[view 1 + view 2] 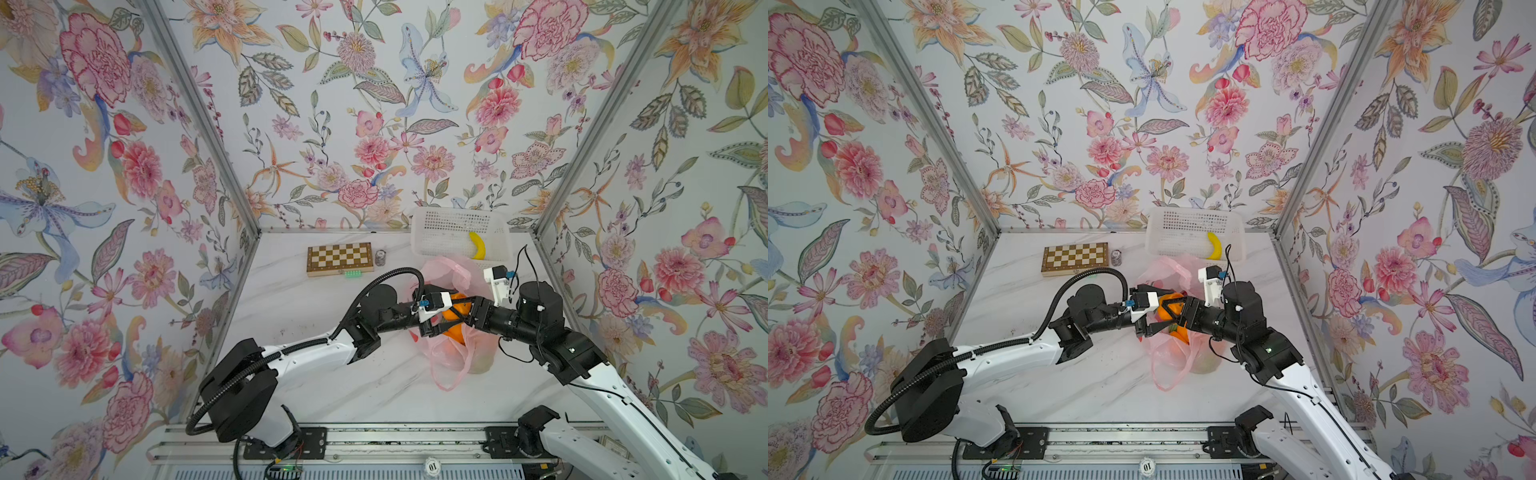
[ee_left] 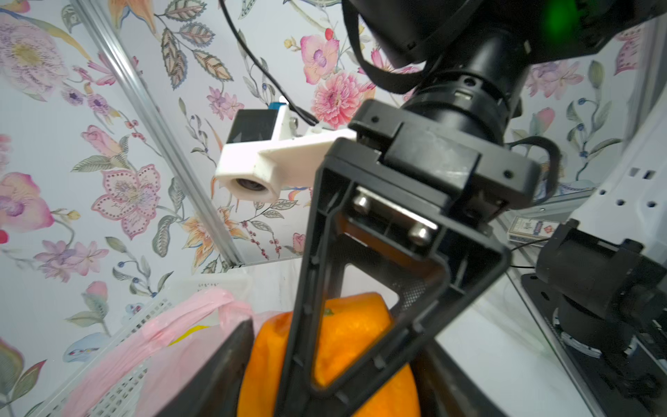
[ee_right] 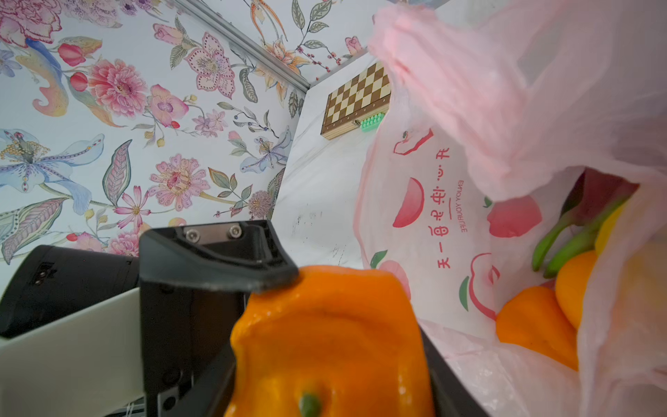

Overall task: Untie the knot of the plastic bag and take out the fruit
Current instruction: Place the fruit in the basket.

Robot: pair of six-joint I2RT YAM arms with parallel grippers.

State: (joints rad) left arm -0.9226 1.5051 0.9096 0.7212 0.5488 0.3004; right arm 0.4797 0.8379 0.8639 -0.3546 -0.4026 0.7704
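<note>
In a top view both pincers met on one orange [image 1: 457, 306] over the open plastic bag [image 1: 453, 361]: the right pincer [image 1: 457, 316] clamped it, the left pincer [image 1: 439, 324] touched it, its hold unclear. Left wrist: their crossed fingers [image 2: 305, 307] could jam. Right wrist: the orange was dented; an off-centre squeeze might pop it down among the other fruit [image 3: 534, 321].

Bright, even, diffuse light fills both top views. Shadows on the white table [image 1: 374, 399] are faint, and the wide lens bends the flowered walls [image 1: 124, 166] at the edges. In the wrist views the near orange [image 3: 325, 343] and pink bag [image 3: 505, 90] look soft, a green lamp [image 2: 559, 18] blurred.
</note>
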